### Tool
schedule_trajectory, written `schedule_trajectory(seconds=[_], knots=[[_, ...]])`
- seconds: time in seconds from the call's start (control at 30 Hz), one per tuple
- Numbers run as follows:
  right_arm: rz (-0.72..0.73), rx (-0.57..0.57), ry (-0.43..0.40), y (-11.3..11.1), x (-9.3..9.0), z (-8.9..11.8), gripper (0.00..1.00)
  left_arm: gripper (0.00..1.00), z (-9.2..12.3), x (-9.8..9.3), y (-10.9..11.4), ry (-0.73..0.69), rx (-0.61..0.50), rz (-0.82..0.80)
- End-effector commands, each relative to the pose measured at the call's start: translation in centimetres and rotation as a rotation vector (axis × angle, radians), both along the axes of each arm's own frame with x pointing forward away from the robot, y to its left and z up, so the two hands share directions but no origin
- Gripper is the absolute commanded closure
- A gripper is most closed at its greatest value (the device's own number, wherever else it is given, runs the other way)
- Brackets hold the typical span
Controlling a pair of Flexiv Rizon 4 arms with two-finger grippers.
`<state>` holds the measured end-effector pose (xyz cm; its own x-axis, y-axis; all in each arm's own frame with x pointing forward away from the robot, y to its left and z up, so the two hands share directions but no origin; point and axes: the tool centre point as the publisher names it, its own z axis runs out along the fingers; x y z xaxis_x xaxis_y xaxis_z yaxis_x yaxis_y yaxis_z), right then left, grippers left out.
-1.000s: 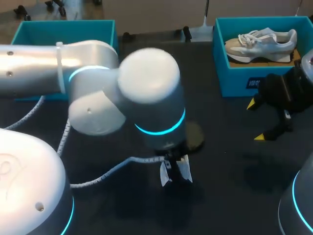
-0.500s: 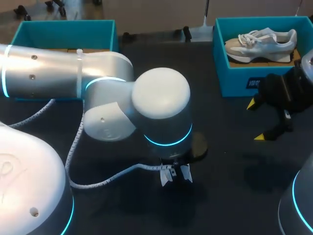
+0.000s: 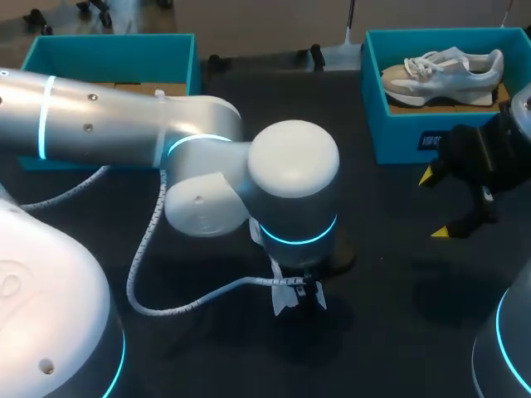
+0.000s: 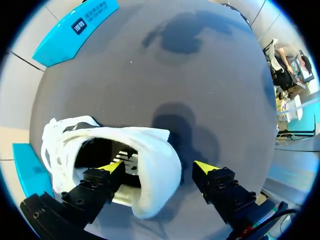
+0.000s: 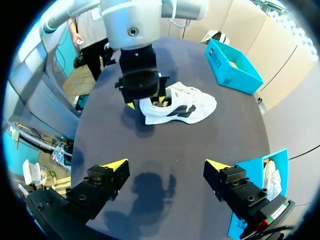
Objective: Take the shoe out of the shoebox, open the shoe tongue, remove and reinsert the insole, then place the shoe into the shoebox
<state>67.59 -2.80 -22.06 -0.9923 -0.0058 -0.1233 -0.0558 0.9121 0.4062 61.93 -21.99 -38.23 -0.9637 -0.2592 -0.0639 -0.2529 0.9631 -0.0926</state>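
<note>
Two yellow tips of the left gripper (image 4: 160,168) stand apart, straddling the white shoe (image 4: 155,150) at its heel, one inside the opening, one outside, nothing clamped; the tongue-and-insole step seems in hand, and next calls for closing or reaching deeper; the shoe lies on the table (image 3: 390,274), well apart from the shoebox (image 3: 415,124); the right gripper (image 5: 166,165) hangs open nearby.

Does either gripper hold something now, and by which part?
Nothing is held. The open left gripper straddles the heel wall of the white shoe, its outer finger clear of it. The right gripper is open and empty.
</note>
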Motion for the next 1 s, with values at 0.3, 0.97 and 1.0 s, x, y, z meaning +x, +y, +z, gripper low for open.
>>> schedule_trajectory(seconds=[0.3,0.97,1.0], knots=[[-0.001,-0.002,-0.001,0.1,0.0,-0.2,0.00,0.24,-1.8,0.1,-0.5,0.057,0.061,-0.069],[-0.001,-0.002,-0.001,0.1,0.0,-0.2,0.00,1.00,-0.1,-2.2,1.1,0.174,0.058,-0.176],[-0.001,-0.002,-0.001,0.1,0.0,-0.2,0.00,1.00,0.4,-2.3,1.3,0.167,0.055,-0.184]])
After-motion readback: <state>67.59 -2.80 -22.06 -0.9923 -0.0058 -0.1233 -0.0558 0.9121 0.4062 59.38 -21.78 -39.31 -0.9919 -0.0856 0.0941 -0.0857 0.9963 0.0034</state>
